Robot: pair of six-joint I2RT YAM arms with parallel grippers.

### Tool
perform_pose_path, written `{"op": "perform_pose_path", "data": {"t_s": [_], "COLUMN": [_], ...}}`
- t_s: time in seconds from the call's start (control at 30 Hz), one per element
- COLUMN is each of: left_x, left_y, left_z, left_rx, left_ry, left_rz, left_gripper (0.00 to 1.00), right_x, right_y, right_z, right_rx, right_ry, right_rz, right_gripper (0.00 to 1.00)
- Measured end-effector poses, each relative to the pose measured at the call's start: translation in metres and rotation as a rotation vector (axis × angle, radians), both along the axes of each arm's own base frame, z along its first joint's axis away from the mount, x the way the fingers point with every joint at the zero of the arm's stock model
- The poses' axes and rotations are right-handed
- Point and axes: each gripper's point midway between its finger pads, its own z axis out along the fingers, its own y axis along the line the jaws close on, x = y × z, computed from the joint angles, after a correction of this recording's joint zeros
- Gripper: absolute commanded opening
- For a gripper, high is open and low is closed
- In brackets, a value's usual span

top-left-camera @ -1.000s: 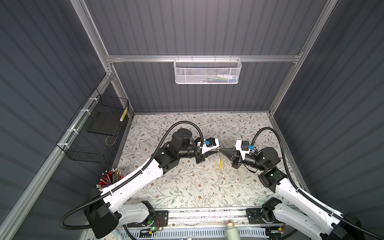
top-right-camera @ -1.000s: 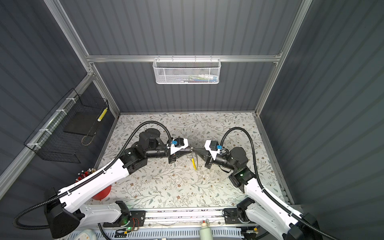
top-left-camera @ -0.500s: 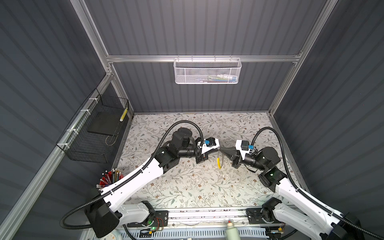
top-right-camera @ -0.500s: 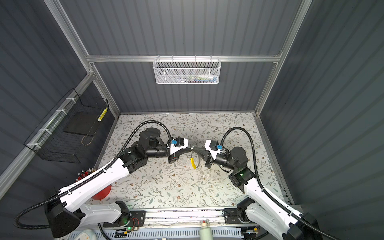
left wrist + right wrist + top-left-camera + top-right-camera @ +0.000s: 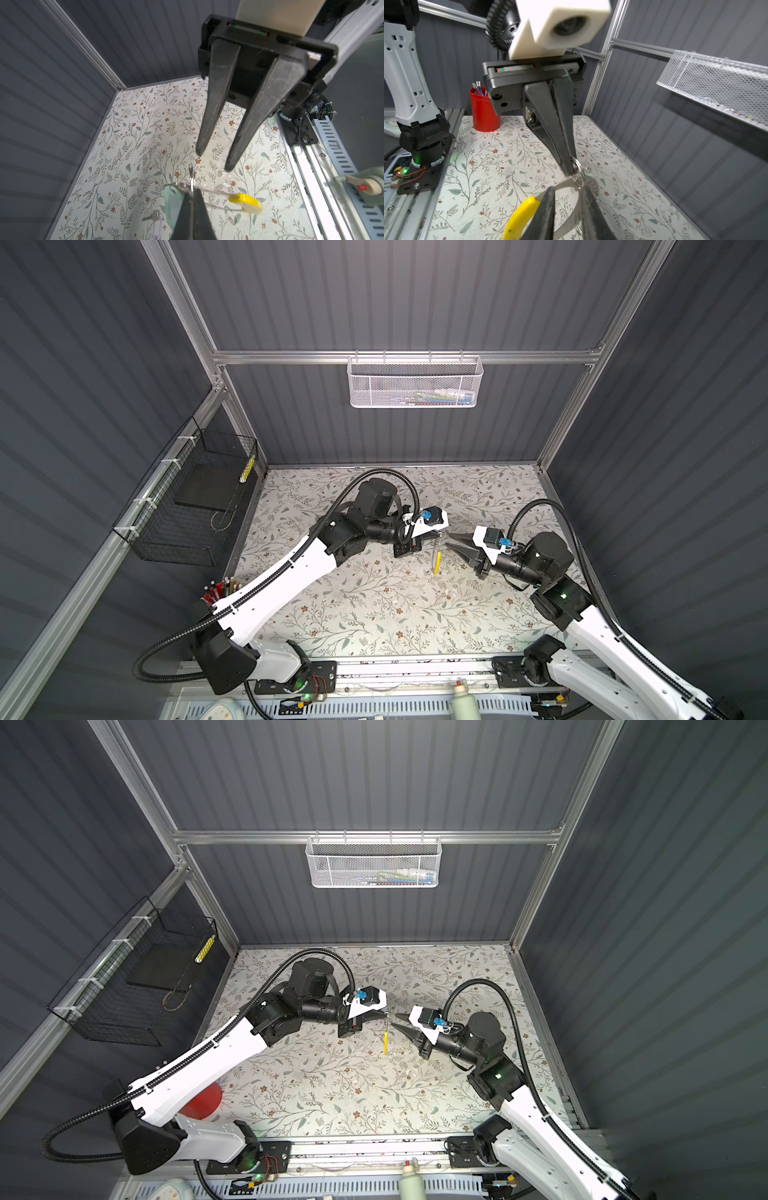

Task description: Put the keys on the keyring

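Left gripper [image 5: 438,533] [image 5: 192,194] is clamped on the keyring [image 5: 437,564] [image 5: 521,218] right where a small metal ring [image 5: 578,176] sits on the band. The loop dangles over the middle of the floral mat [image 5: 374,614], yellow segment at the end away from the grip. Right gripper [image 5: 449,540] [image 5: 214,161] is spread open, gripping nothing, just right of the loop, and one key [image 5: 150,217] with a pale tag lies on the mat.
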Motion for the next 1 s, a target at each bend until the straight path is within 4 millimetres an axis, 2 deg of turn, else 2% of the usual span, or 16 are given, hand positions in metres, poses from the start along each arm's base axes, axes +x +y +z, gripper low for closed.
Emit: {"op": "perform_pose_path", "data": {"t_s": [0.1, 0.37, 0.83, 1.0], "left_x": [-0.001, -0.016, -0.019, -0.019], "left_y": [-0.002, -0.002, -0.005, -0.005], "left_z": [0.001, -0.013, -0.022, -0.022], "left_rx": [0.039, 0.120, 0.157, 0.159], "left_ry": [0.008, 0.055, 0.075, 0.074], "left_rz": [-0.019, -0.062, -0.073, -0.072], "left_gripper": [0.00, 0.00, 0.00, 0.00], "right_x": [0.000, 0.004, 0.004, 0.005], "right_y": [-0.001, 0.001, 0.005, 0.008], "right_z": [0.001, -0.019, -0.017, -0.020], "right_rx": [-0.045, -0.131, -0.113, -0.114], "right_ry": [-0.024, -0.006, -0.004, 0.012], "right_rz": [-0.003, 0.004, 0.024, 0.043], "right_gripper": [0.23, 0.23, 0.19, 0.13]}}
